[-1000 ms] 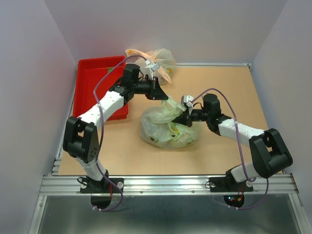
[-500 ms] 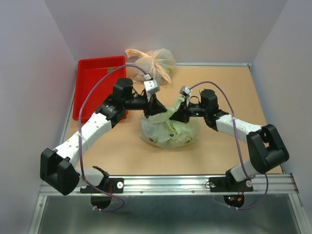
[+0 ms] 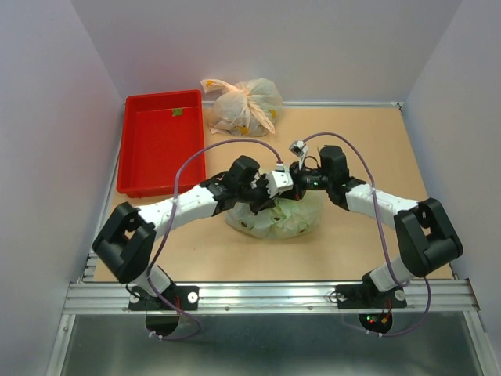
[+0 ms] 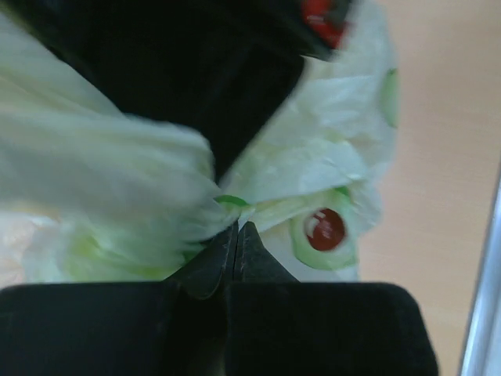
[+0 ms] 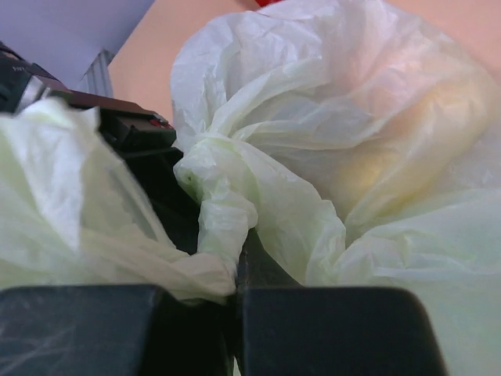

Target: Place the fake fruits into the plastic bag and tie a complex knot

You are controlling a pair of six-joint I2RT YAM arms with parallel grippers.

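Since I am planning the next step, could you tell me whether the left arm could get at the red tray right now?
Probably not at once: the left tool is shut on a twisted handle of the plastic bag. Once it lets go, nothing seems to stand between it and the red tray.

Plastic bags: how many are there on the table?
2. The pale-green bag lies mid-table; the orange knotted bag sits at the far edge, beside the red tray. None seems hidden.

Thin, crinkly, translucent plastic bag [image 5: 329, 117]
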